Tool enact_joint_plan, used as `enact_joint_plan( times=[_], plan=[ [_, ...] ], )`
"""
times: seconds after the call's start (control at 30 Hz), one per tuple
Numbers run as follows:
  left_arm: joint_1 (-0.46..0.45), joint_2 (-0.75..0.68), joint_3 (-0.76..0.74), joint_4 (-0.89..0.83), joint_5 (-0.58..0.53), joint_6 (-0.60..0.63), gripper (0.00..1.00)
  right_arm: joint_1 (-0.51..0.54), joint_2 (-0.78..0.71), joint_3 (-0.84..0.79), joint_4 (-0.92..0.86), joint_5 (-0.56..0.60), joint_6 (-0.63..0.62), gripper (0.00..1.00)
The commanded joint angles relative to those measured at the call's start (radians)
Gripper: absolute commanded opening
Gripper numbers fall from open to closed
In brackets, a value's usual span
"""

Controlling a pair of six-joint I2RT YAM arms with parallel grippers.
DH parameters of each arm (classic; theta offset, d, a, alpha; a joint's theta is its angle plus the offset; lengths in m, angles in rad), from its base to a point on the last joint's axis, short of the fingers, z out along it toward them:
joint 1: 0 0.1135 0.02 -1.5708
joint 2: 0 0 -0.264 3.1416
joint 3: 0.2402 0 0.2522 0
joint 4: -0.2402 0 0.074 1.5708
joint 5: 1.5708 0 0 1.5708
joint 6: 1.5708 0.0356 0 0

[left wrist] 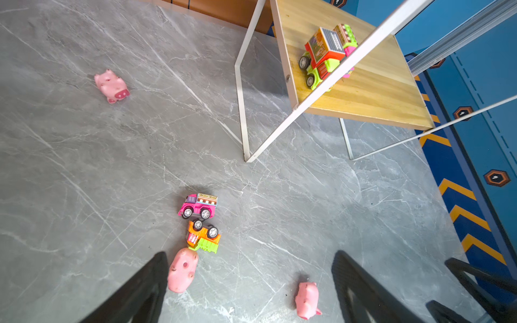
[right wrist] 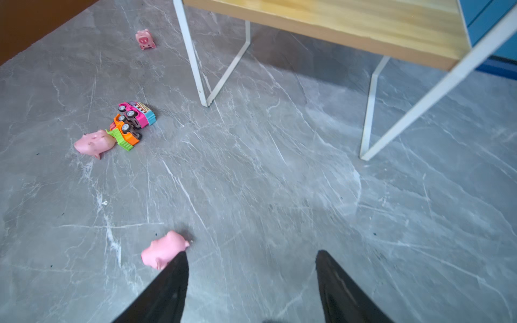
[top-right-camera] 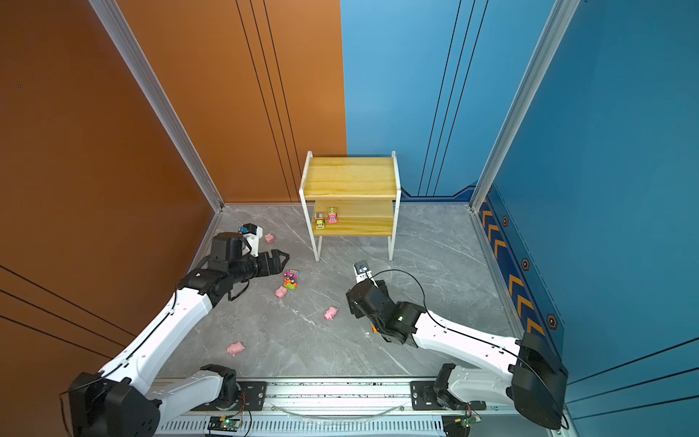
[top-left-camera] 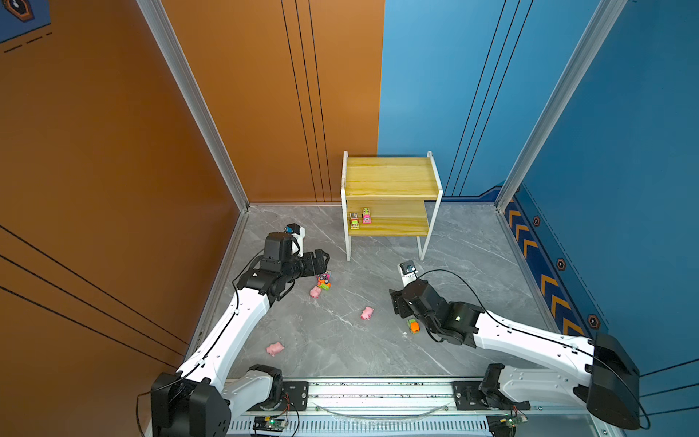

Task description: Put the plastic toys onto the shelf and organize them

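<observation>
Grippers both spread, empty; orange truck (top-left-camera: pixel 413 325) half hidden behind right arm (top-left-camera: pixel 435 306).

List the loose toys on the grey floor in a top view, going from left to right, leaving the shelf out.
Pink plastic pig nearest the front rail → pink pig beside the toppled trucks → pink pig in mid-floor → orange and green toy truck by the right arm.

Both arms reach inward, left fingers (left wrist: pixel 145 282) and right fingers (right wrist: pixel 333 282) spread, empty.
</observation>
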Motion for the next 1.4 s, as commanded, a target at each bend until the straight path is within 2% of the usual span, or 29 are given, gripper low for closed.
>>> enact_joint_plan(
  times=[0.0,0.17,0.33,0.47,0.67,0.97,1.17,1.27,1.37],
  plan=[
    [-0.055,0.02,0.003,-0.079,-0.119,0.04,0.93,-0.002,-0.074,-0.05,-0.217,0.014,0.154,0.73],
    [-0.177,0.039,0.006,-0.135,-0.193,0.033,0.93,-0.039,-0.146,-0.113,-0.28,-0.082,0.219,0.74],
    [-0.268,0.013,-0.013,-0.17,-0.227,0.027,0.93,-0.077,-0.143,-0.138,-0.31,-0.2,0.215,0.74],
    [-0.284,0.025,0.025,-0.203,-0.202,0.06,0.93,-0.088,-0.091,-0.144,-0.302,-0.249,0.197,0.74],
    [-0.287,0.075,0.104,-0.226,-0.193,0.125,0.93,-0.096,-0.016,-0.177,-0.187,-0.347,0.192,0.73],
    [-0.271,0.146,0.214,-0.23,-0.186,0.196,0.94,-0.088,0.155,-0.129,-0.127,-0.354,0.18,0.62],
    [-0.257,0.149,0.209,-0.228,-0.193,0.261,0.93,-0.084,0.243,-0.089,-0.138,-0.332,0.164,0.45],
    [-0.244,0.135,0.189,-0.226,-0.204,0.276,0.94,-0.085,0.258,-0.077,-0.144,-0.31,0.15,0.33],
    [-0.219,0.12,0.151,-0.194,-0.204,0.271,0.94,-0.085,0.266,-0.058,-0.144,-0.3,0.123,0.29]
  ],
)
